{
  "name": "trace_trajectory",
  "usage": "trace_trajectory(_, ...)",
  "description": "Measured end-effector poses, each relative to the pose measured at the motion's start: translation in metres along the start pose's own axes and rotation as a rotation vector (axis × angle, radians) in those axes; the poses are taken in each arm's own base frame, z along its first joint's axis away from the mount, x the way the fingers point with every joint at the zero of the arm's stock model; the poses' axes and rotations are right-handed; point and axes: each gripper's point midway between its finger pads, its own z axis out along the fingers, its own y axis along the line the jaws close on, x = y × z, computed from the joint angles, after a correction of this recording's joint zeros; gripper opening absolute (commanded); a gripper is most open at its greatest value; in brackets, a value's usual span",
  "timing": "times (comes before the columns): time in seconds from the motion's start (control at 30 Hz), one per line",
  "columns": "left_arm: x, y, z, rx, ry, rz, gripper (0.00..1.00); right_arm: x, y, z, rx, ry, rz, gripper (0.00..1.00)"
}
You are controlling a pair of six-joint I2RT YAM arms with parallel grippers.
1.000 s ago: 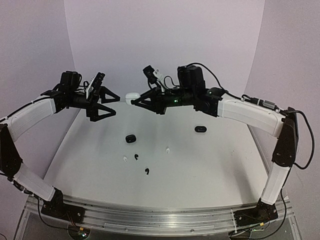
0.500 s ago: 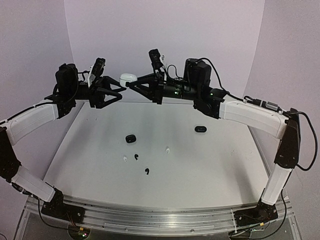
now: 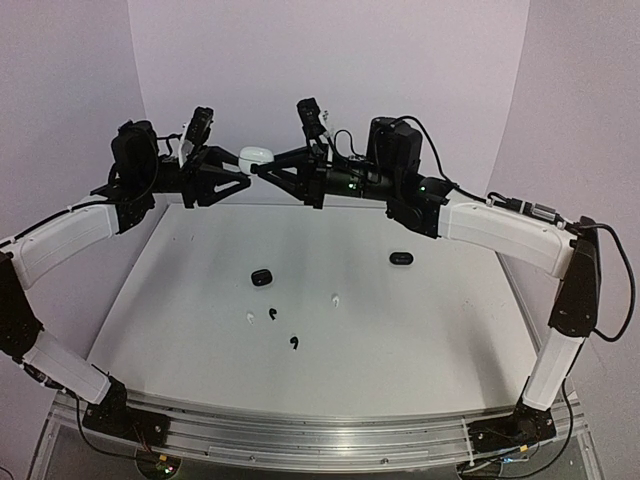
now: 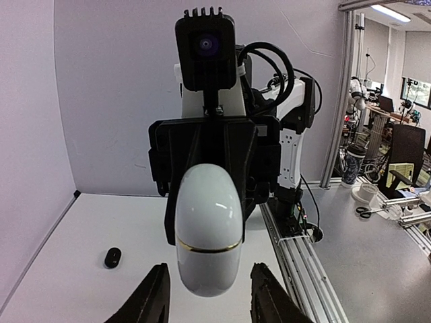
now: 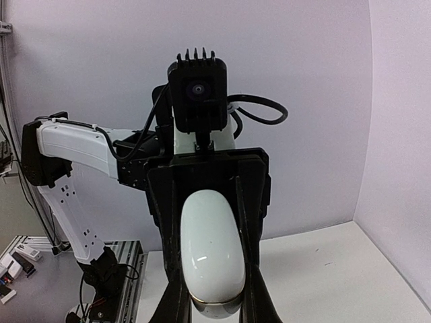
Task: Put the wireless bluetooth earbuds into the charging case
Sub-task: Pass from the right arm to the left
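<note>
A white pebble-shaped charging case (image 3: 256,156) hangs in the air above the table's far side. My right gripper (image 3: 264,168) is shut on it; in the right wrist view both black fingers press the sides of the case (image 5: 212,256). My left gripper (image 3: 243,171) faces it from the left. In the left wrist view its two fingertips (image 4: 156,296) flank the lower end of the case (image 4: 209,229) with a gap on each side. On the table lie two black earbuds (image 3: 272,314) (image 3: 293,343) and two white earbuds (image 3: 250,319) (image 3: 335,299).
Two closed black cases lie on the white table, one left of centre (image 3: 261,276) and one to the right (image 3: 400,259); the left wrist view shows one black case (image 4: 112,257) on the table below. Purple walls close the back and sides. The aluminium rail (image 3: 300,435) runs along the near edge.
Both arms rose and came together, lifting the white case higher. The left gripper's jaws narrowed from wide apart to close on either side of the case.
</note>
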Motion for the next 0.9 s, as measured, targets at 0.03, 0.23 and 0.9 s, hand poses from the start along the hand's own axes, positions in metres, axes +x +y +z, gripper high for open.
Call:
trace_trajectory(0.03, -0.0001, -0.0001, 0.0001, 0.001, 0.000, -0.002, 0.34, -0.0001, -0.0001, 0.0000, 0.001, 0.000, 0.000, 0.00)
trace_trajectory(0.23, -0.0014, -0.0007, 0.0031, 0.009, 0.000, 0.005, 0.30, 0.0000, -0.0011, 0.0010, 0.016, -0.002, -0.007, 0.00)
trace_trajectory(0.9, 0.0009, 0.0024, 0.0022, -0.004, 0.017, 0.030, 0.00, 0.0092, -0.0005, 0.0068, 0.067, 0.036, -0.067, 0.00)
